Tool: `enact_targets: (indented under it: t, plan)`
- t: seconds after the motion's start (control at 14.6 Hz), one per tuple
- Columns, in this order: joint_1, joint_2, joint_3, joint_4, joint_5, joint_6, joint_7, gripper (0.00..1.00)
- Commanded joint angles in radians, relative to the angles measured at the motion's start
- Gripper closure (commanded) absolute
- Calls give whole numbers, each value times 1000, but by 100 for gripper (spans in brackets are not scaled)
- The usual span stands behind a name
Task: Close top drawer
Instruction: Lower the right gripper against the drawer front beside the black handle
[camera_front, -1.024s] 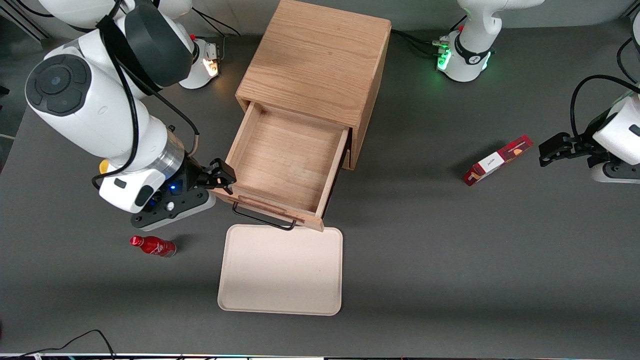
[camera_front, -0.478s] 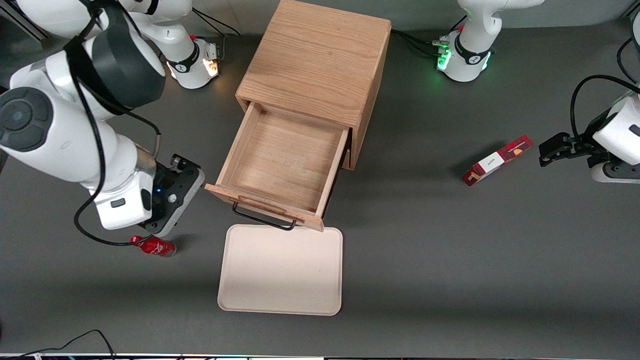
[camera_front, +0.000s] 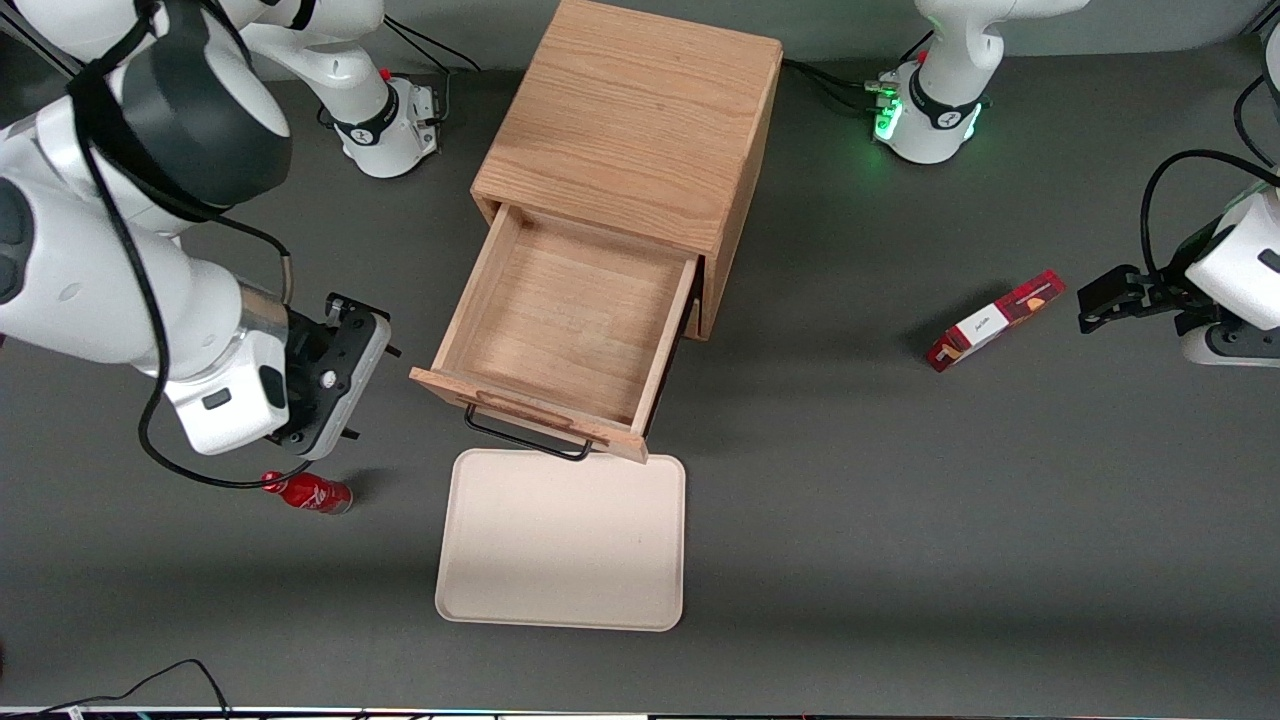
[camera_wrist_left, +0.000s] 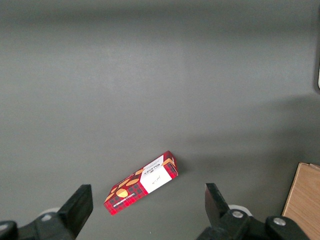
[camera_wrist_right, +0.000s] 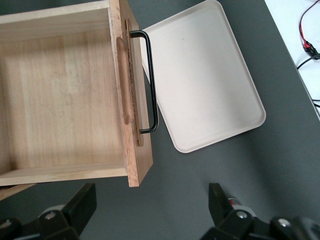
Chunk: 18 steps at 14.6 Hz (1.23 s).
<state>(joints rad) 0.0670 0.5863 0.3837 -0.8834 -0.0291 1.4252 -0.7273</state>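
The top drawer stands pulled far out of the oak cabinet, and its inside is empty. Its front panel carries a raised wooden strip and a black wire handle. My right gripper hovers above the table beside the drawer's front corner, toward the working arm's end, apart from it. In the right wrist view the drawer, strip and handle show, and the gripper is open wide and empty over bare table next to the front panel's corner.
A cream tray lies on the table just in front of the drawer, also in the right wrist view. A small red bottle lies near my gripper, nearer the front camera. A red box lies toward the parked arm's end.
My gripper has drawn back from the drawer's front corner toward the working arm's end of the table. The drawer has not moved.
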Motion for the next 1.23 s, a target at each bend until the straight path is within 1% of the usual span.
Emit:
enact_targets:
  t: [0.0,0.07,0.14,0.34,0.48,0.55,0.61,0.68,1.02,1.16]
  plan:
    - [-29,29,-5,14,87,-54,-26,0]
    - [-29,52,-23,15,122,-83,-26,0]
    - [-27,55,-43,15,144,-92,-26,0]
    - [-21,66,-51,20,147,-85,-24,0]
    - [-18,119,-52,75,165,-80,-17,0]
    - [-10,148,-49,110,166,-75,40,0]
    - [10,177,-46,135,170,-54,110,0]
    - [19,203,-43,147,170,-17,124,0]
    - [68,273,-51,152,169,119,134,0]
    - [70,288,-51,149,169,155,135,0]
